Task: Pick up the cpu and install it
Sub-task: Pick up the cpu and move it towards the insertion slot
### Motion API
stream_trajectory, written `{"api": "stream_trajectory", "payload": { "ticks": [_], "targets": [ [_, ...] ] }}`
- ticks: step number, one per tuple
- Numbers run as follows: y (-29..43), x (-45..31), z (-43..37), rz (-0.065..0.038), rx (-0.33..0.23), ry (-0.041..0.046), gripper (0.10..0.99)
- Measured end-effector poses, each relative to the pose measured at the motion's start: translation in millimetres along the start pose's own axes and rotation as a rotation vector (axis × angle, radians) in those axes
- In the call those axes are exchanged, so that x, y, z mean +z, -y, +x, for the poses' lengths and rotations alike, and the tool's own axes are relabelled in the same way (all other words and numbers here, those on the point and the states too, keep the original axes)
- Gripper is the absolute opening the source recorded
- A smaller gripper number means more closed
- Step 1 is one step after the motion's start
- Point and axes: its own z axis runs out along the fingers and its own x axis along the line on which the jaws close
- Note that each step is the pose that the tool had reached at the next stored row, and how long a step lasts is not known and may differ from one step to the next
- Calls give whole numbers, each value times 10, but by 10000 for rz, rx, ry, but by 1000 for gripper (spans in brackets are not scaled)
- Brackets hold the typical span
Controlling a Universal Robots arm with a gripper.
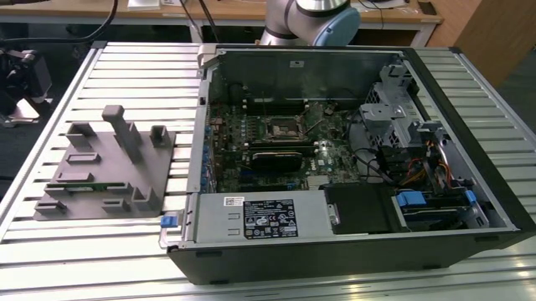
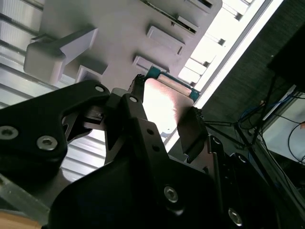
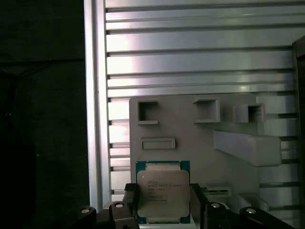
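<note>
The cpu (image 3: 163,188) is a flat square chip with a silvery top and a green rim. In both wrist views it hangs above the grey tray (image 3: 190,136), which lies on the slatted table. My gripper (image 3: 163,198) is shut on it, one black finger against each of two opposite edges. In the second wrist view the cpu (image 2: 164,105) shines between the fingertips (image 2: 137,88) of my gripper (image 2: 167,98), with the grey tray (image 2: 119,28) behind. In the exterior view the grey tray (image 1: 100,169) sits at the left, and the black square socket frame (image 1: 280,128) lies on the motherboard.
The open computer case (image 1: 469,207) takes up the exterior view's right, with a drive cage, cables and a power supply (image 1: 260,216) around the motherboard. Upright posts (image 1: 125,135) rise from the tray. The table edge (image 3: 95,119) runs beside the tray, with dark floor beyond it.
</note>
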Motion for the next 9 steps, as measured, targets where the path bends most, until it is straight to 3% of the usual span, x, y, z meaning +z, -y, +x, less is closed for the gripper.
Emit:
{"api": "stream_trajectory", "payload": {
  "ticks": [9],
  "targets": [
    [-10, -197, 0, 0, -1, 0, 533]
  ]
}}
